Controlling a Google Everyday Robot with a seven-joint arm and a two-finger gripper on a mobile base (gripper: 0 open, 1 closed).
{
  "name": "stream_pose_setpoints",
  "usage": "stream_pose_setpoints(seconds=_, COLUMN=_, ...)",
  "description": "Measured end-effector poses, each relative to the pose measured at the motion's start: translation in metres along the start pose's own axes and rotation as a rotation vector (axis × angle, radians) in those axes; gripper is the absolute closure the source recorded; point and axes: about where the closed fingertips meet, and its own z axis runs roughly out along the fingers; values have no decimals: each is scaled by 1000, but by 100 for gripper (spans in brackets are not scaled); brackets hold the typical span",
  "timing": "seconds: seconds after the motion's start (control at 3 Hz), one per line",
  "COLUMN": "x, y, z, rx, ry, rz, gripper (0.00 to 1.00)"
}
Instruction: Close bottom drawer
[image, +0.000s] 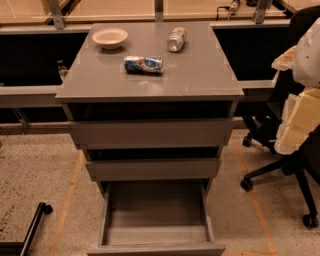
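A grey cabinet (150, 87) with three drawers stands in the middle of the camera view. The bottom drawer (156, 247) is pulled far out toward me, and its inside looks empty. The middle drawer (152, 169) and top drawer (150, 132) also stick out a little. My arm comes in at the right edge, white above and cream below. My gripper (292, 137) hangs there, to the right of the cabinet and higher than its top, apart from all drawers.
On the cabinet top lie a white bowl (110, 37), a crushed can (144, 64) and a second can (176, 39). A black office chair (280, 165) stands at the right behind my arm. A black wheeled leg (35, 220) is at the lower left. Orange tape lines mark the speckled floor.
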Motion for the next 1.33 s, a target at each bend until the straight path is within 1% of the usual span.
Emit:
stream_pose_setpoints(seconds=0.33, x=0, y=0, z=0, rx=0, ry=0, rz=0, gripper=0)
stream_pose_setpoints(seconds=0.67, x=-1, y=-1, z=-2, rx=9, ry=-3, rz=-1, gripper=13)
stream_pose_setpoints(seconds=1.0, x=2, y=-1, z=20, rx=-15, ry=-11, rz=-10, gripper=38)
stream_pose_setpoints(seconds=1.33, x=16, y=-3, z=62, rx=-7, ry=12, rz=-25, gripper=69)
